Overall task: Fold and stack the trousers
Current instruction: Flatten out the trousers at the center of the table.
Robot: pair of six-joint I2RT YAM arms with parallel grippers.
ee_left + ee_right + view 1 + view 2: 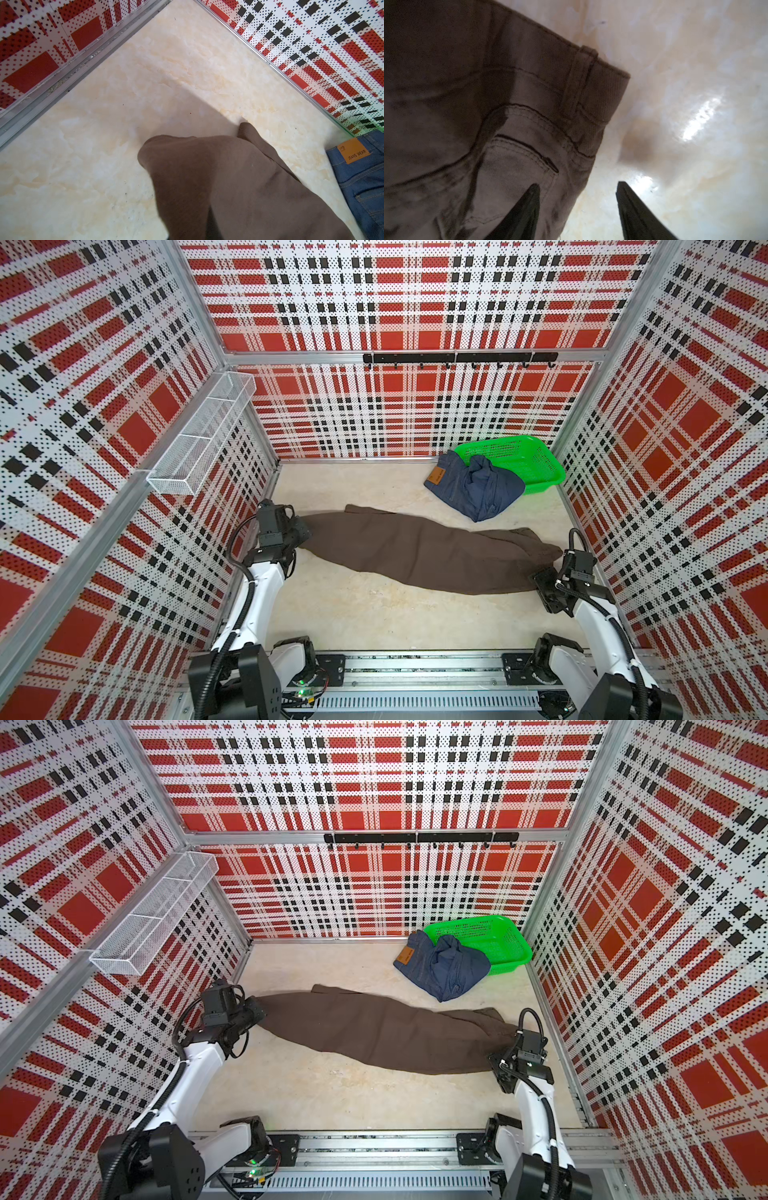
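Plain dark brown trousers [415,551], blue denim pair [478,493] with tan patch [436,476], green basket [536,460], cream marbled desk [353,614], red-black-white plaid walls [415,302].

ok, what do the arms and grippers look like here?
The left arm and right arm have white shell links with black joints and wrist blocks. Black corrugated cable runs along each. The right gripper has slim, tapered black fingers.

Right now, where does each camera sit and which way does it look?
Both top views: high behind the robot's base, looking down at brown trousers, jeans, green basket; both arms show.
Left wrist: on the left arm, facing the trouser leg end and jeans; the left gripper's dark fingertips just show.
Right wrist: low over the waistband; the open right gripper shows.
Shared: brown trousers in all views.
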